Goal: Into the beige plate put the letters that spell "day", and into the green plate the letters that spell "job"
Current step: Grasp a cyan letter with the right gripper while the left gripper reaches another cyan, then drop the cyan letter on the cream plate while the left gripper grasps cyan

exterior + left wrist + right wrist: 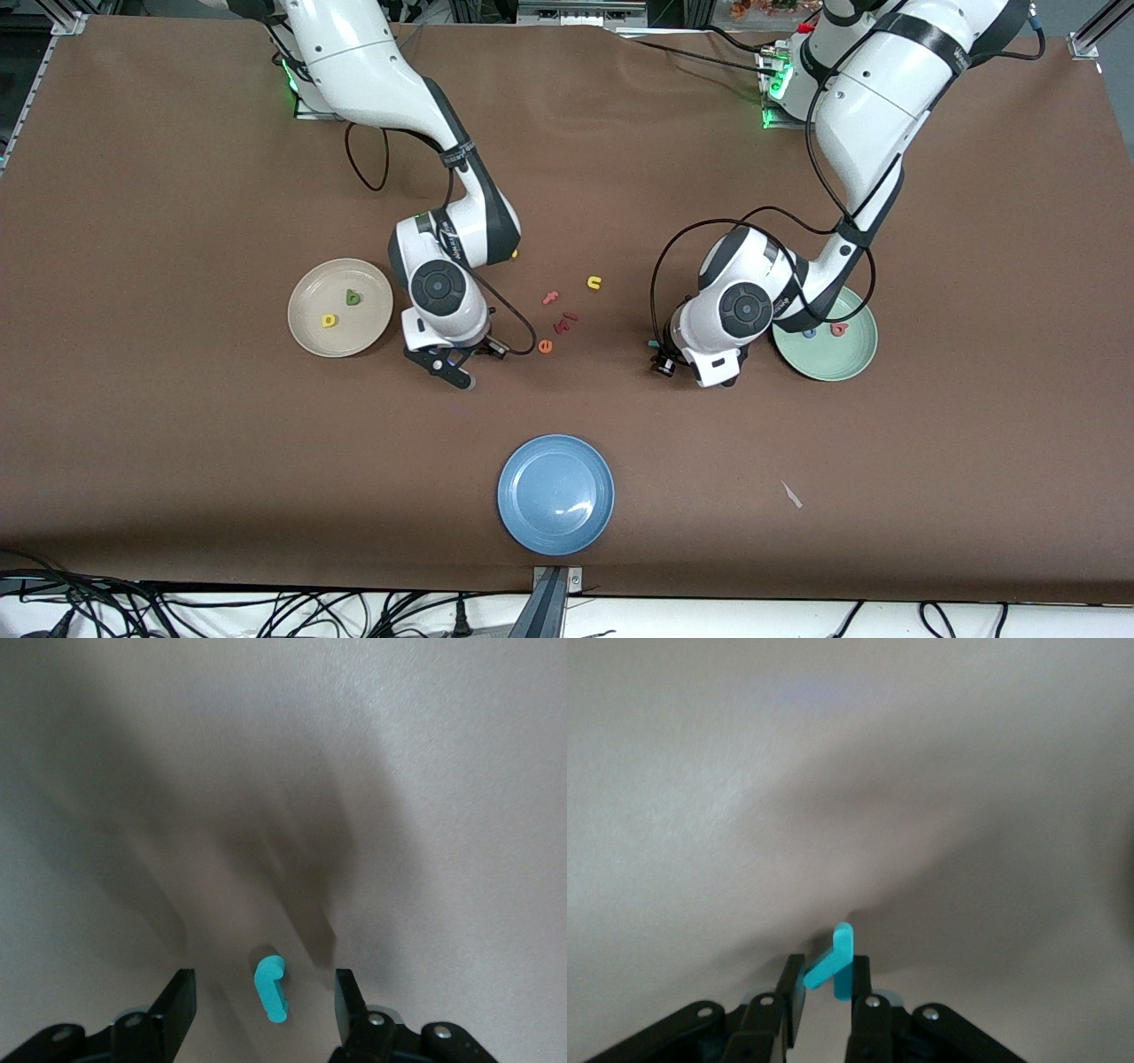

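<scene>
Front view, read across from the right arm's end of the surface. The round cream-beige plate (306, 332) already carries the dark green foam d (353, 298) and, at the d's 7 o'clock, the yellow foam a (330, 321).

At the plate's 3 o'clock the right gripper (454, 368) sits low over the brown surface (177, 177). The right wrist view shows its fingers (793, 992) pinched shut on the teal foam y (842, 952), the last letter of "day".

Between the arms lie the spare letters: a pink foam f (551, 298), an orange foam e (546, 346) and a yellow foam u (594, 283). A round blue plate (555, 494) lies at their 6 o'clock, nearer the camera.

The left gripper (660, 356) is down at the surface. Its fingers (182, 992) stand partly open on either side of the teal foam j (271, 988), which lies flat between them, untouched.

At the left gripper's 3 o'clock, the round mint-green plate (833, 363) holds the blue foam o (809, 333) and the red-pink foam b (839, 329).

Judged step: each word lacks one letter. Next, the right arm needs to lift and carry the y toward 9 o'clock and release it over the beige plate. The left fingers must close squarely on the thin j before it is carried to the green plate.
</scene>
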You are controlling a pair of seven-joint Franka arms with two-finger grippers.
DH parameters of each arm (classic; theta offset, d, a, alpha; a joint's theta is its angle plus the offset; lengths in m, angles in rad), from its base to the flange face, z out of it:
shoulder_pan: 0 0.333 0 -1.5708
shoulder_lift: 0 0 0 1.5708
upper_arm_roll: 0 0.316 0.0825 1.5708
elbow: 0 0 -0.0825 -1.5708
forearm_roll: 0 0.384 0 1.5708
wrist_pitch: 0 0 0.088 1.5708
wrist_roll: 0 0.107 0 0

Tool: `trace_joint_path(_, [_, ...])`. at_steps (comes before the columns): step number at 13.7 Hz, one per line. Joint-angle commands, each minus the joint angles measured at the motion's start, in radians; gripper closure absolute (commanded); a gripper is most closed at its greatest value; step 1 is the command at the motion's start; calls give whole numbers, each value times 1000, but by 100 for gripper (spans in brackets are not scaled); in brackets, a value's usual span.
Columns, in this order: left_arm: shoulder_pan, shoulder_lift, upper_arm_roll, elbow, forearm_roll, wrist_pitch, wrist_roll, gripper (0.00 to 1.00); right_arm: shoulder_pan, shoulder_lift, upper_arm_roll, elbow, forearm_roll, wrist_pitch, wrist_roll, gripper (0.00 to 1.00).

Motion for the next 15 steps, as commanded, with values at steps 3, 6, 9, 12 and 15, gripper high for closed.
trace_joint_path(3, [-27, 27, 12, 24, 27, 5, -35, 48, 5, -122, -140, -91, -12, -203, -311, 100])
trace_joint_path(6, [-27, 32, 14, 24, 27, 5, -33, 77, 3, -274, -218, -346, -10, -143, -549, 100])
trace_joint_path(9, [-19, 24, 15, 27, 63, -6, -19, 100, 3, -334, -298, -553, -6, -19, -749, 100])
trace_joint_path(12, [40, -49, 5, 25, 73, -74, 101, 100, 2, -326, -303, -649, -4, 39, -764, 12])
trace_joint_path(15, [207, -161, -89, 18, 24, -309, 322, 100, -1, -358, -304, -615, -2, -17, -758, 0])
